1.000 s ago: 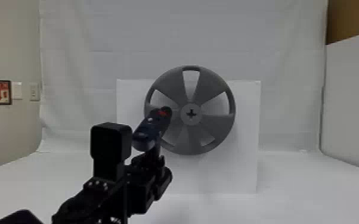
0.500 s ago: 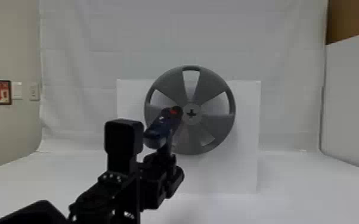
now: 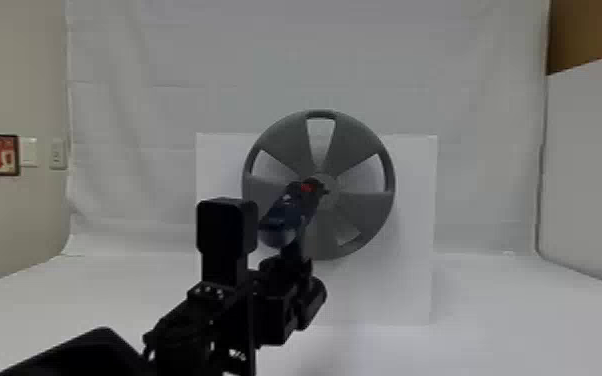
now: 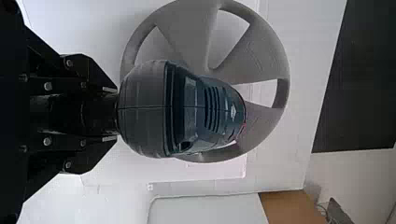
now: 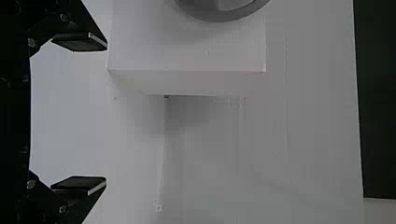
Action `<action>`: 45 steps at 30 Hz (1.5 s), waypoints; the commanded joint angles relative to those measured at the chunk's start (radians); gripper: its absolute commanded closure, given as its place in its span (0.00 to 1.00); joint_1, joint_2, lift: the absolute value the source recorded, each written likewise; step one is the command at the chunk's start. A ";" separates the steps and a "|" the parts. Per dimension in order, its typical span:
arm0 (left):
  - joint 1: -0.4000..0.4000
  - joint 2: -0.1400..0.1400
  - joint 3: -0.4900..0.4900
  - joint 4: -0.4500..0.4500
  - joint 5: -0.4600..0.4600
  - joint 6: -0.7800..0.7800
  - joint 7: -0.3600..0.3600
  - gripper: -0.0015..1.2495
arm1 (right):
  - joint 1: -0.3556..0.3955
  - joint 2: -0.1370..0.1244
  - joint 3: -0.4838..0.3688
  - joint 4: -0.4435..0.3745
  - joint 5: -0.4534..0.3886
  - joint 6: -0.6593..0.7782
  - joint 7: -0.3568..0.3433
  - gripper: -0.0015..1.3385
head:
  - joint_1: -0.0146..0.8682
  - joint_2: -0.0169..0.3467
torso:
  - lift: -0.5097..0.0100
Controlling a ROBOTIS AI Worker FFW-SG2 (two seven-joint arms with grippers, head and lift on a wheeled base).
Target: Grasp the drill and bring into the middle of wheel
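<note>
Blue-black, the drill (image 3: 285, 217) was clamped in the left gripper (image 4: 110, 113), its long axis slanting from the robot's left, forward and inward to the hub (image 3: 334, 196) of the grey wheel (image 3: 362, 215). Its nose overlapped the hub's left side (touching or just short, I could not tell). What remained, I judged, was a slight rightward centring. The right gripper (image 5: 105, 114), fingers apart and empty, faced white panelling beside the wheel.
</note>
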 commanded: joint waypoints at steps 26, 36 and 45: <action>-0.051 -0.019 -0.012 0.138 0.010 -0.059 -0.018 0.96 | -0.001 -0.007 0.018 0.000 0.014 0.008 0.000 0.20 | 0.08 0.13 | 0.21; -0.055 -0.022 -0.012 0.158 0.010 -0.062 -0.020 0.96 | -0.001 -0.007 0.020 0.000 0.016 0.009 0.000 0.20 | 0.08 0.13 | 0.21; -0.055 -0.025 -0.012 0.166 0.010 -0.062 -0.020 0.96 | -0.001 -0.005 0.024 0.000 0.022 0.009 0.000 0.20 | 0.08 0.13 | 0.21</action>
